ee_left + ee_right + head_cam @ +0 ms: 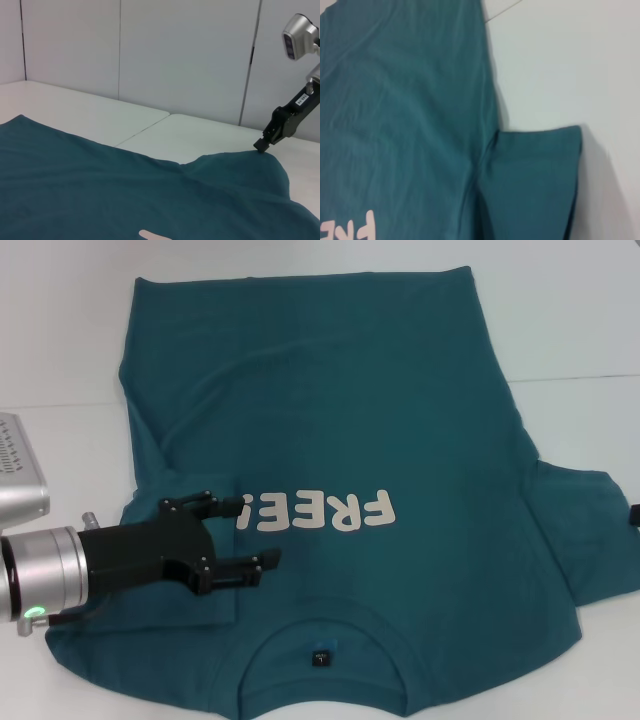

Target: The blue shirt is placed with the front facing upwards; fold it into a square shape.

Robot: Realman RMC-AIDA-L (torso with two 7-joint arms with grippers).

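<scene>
Head view | soft teal blue shirt (400,410) flat | left tool (245,535) wide | right tool (262,145) unclear

One blue shirt (340,440), two claws, one table (580,320).

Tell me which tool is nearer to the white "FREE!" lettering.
Left. The left tool is open beside the white "FREE!" lettering on the blue shirt; the right tool is at the far sleeve edge.

Just a plain white table (560,310) w/ a thin seam (142,131) running across the top, and pale grey wall panels (185,55) behind it w/ dark vertical joints.
</scene>
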